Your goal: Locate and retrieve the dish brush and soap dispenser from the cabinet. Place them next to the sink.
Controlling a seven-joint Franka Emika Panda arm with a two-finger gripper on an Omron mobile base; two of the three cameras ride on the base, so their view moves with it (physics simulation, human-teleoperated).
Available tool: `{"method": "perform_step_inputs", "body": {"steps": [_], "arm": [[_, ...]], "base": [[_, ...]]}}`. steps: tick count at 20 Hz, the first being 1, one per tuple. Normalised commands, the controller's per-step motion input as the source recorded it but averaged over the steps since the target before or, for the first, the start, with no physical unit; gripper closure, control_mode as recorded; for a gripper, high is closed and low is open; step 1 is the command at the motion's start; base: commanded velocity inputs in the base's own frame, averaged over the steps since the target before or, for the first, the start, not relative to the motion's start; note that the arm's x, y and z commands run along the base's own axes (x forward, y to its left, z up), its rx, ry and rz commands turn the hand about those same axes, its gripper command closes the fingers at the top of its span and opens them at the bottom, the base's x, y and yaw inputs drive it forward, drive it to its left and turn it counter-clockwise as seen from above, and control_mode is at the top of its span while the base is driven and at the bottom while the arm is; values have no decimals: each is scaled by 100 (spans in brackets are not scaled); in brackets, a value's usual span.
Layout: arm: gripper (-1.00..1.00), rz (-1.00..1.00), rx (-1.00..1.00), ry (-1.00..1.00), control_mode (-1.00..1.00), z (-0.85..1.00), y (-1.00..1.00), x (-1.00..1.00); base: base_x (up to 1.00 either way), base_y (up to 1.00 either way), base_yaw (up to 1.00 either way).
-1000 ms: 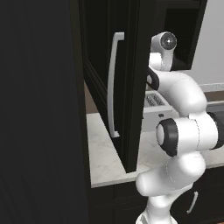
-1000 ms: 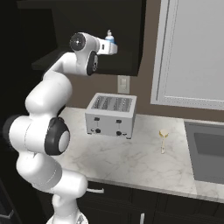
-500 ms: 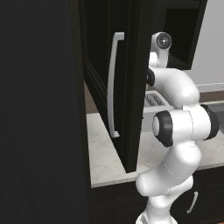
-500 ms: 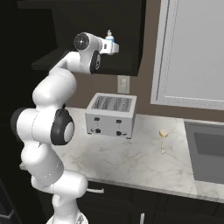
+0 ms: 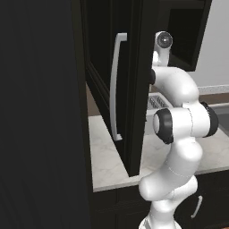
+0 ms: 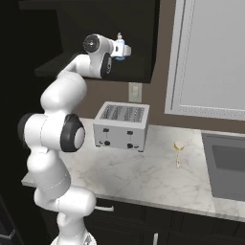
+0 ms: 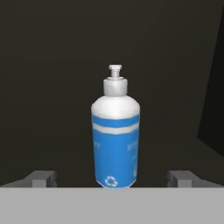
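Observation:
The soap dispenser [image 7: 116, 140], a blue bottle with a white pump top, stands upright on the shelf inside the dark cabinet [image 6: 91, 24]. My gripper [image 7: 113, 179] is open, one fingertip on each side of the bottle's base, and neither touches it. From the right base view the soap dispenser [image 6: 121, 48] sits just past the gripper [image 6: 116, 50] at the shelf's edge. The dish brush [image 6: 178, 148] lies on the marble counter, left of the sink [image 6: 228, 165]. The cabinet door [image 5: 134, 89] stands swung open, its long pale handle [image 5: 115, 87] facing the left base view.
A silver toaster [image 6: 120, 127] stands on the counter [image 6: 143, 177] below the shelf. A pale framed panel [image 6: 210, 57] hangs on the wall above the sink. The open door edge is close to my arm [image 5: 179, 116]. A tall black unit [image 5: 40, 112] closes off the left.
My arm's middle links have swung and folded while the hand stayed at the shelf, close to the soap dispenser. The jaws have stayed open.

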Motion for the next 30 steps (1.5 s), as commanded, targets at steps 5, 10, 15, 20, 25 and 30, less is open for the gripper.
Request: {"method": "perform_step_inputs", "body": {"steps": [5,10,15,20,25,30], "arm": [[-100,0,0,0,-100,-1,0,23],[-100,0,0,0,-100,-7,0,24],[-100,0,0,-1,-100,-22,0,33],[-100,0,0,-2,-100,-15,0,34],[-100,0,0,-2,-100,-14,0,30],[100,0,0,-3,-100,-21,0,25]], "base": [[0,0,0],[0,0,0],[0,0,0],[0,0,0],[0,0,0],[0,0,0]]}}
